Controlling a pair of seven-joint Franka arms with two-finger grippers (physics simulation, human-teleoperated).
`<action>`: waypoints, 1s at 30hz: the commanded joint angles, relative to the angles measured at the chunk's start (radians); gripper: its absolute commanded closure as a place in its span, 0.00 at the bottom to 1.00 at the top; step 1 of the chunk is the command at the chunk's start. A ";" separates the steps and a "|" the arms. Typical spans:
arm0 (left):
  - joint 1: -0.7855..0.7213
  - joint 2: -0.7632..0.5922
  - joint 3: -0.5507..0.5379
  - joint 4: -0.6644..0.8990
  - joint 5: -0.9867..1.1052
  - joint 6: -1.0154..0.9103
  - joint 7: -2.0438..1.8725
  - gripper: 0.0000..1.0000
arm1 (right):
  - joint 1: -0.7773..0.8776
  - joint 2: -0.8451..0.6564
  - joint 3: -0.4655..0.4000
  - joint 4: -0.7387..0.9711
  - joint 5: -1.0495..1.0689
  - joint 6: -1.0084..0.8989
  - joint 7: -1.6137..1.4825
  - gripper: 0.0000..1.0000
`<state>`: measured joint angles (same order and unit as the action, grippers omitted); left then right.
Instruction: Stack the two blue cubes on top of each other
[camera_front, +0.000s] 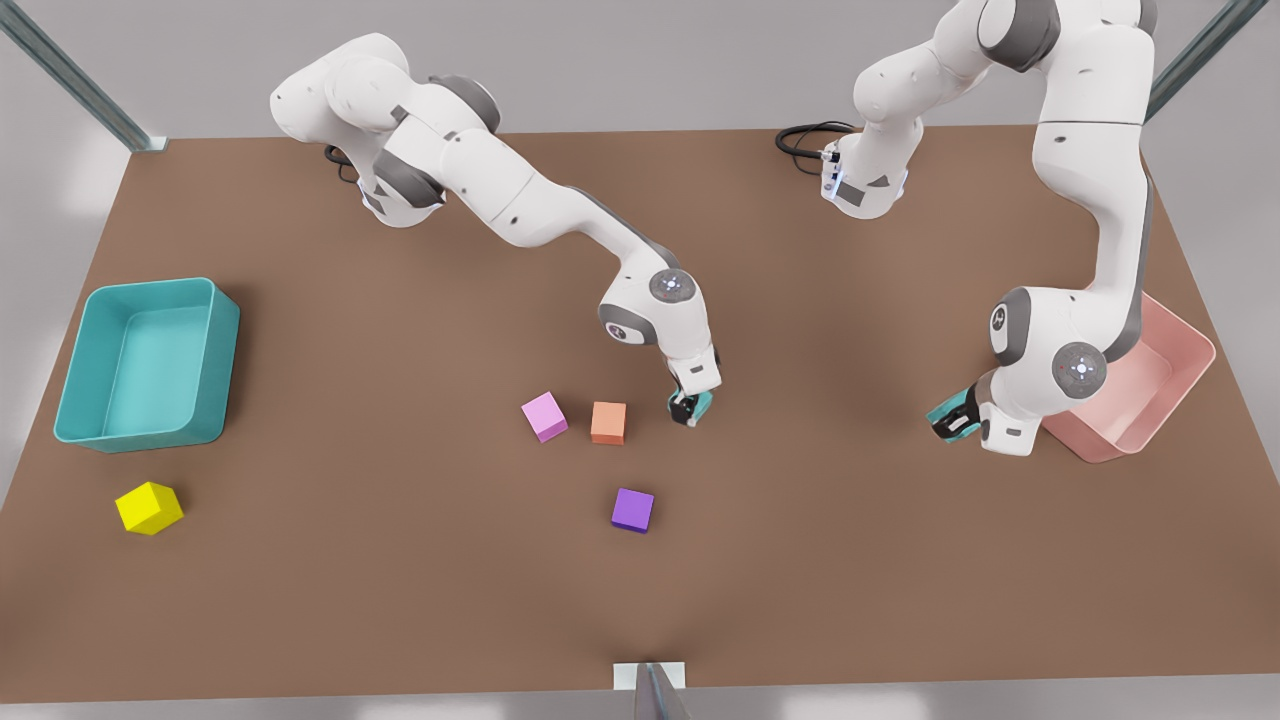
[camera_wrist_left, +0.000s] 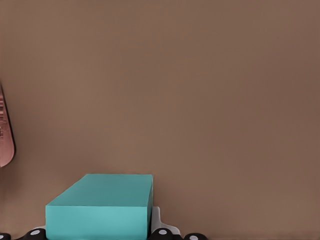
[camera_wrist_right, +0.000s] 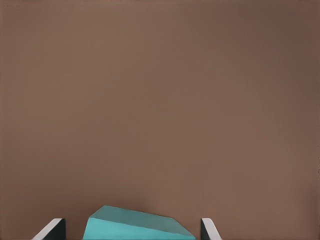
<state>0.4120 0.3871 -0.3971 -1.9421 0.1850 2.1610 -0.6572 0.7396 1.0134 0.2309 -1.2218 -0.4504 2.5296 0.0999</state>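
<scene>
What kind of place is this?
Likely a simulated robot test bench: brown table, teal bin, pink bin. Left gripper beside it holds one blue cube; right gripper, mid-table, is at the other blue cube.

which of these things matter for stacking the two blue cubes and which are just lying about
For the job:
- blue cube at the left gripper, beside the pink bin
- other blue cube between the open right gripper

Lying about:
- pink cube
- orange cube
- purple cube
- yellow cube
- teal bin
- pink bin
</scene>
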 joint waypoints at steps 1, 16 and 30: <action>-0.004 -0.001 -0.002 0.009 -0.006 -0.018 0.018 0.36 | 0.000 -0.015 0.001 0.001 0.001 0.018 0.047 0.00; -0.556 0.153 0.003 0.322 -0.006 -0.132 -0.735 0.37 | -0.430 -0.898 -0.080 -0.472 0.278 -0.874 -0.282 0.00; -0.740 0.283 0.003 0.356 0.074 -0.027 -0.874 0.38 | -0.606 -0.898 -0.392 -0.501 0.515 -0.890 -0.272 0.00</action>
<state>-0.3277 0.6688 -0.3929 -1.5809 0.2404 2.0921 -1.2291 0.1586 0.1166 -0.1622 -1.7169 0.0503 1.6396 -0.0712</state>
